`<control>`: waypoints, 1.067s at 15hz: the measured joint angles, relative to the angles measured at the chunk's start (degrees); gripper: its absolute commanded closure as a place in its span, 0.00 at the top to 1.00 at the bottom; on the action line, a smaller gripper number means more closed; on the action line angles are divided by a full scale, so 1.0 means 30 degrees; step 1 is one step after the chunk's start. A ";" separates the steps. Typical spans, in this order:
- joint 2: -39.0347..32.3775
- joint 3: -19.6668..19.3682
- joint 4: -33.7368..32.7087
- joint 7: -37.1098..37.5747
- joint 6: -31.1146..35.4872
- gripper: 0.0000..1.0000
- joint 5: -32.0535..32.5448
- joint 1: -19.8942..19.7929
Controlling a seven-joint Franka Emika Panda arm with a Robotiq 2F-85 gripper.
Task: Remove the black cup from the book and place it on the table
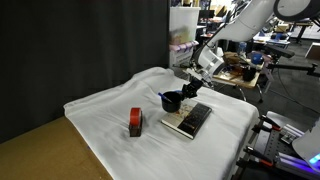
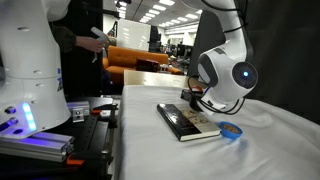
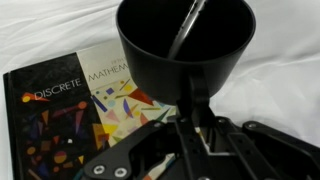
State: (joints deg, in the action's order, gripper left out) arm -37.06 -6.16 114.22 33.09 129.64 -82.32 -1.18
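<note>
Carry step. End effector [image 1: 184, 93] clamps black cup [image 3: 185, 50] beside book [image 3: 80, 115]; you should lower it onto bare bench [image 1: 100, 112], then release.

Entry: lighting and feed quality, as I read it from my console.
Diffuse overhead light; ceiling lamps [image 2: 165, 10] glow in the background. The cloth on the table [image 1: 110, 110] reads bright white, shadows soft. My wrist view renders the black cup [image 3: 185, 50] almost featureless, faint sheen only; all feeds coarse, slightly soft.
</note>
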 measured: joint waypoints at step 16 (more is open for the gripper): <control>-0.2582 0.0021 -0.3753 0.3786 0.2501 0.04 0.0936 0.0392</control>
State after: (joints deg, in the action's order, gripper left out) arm -44.80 -6.09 102.96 44.45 137.14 -79.52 0.00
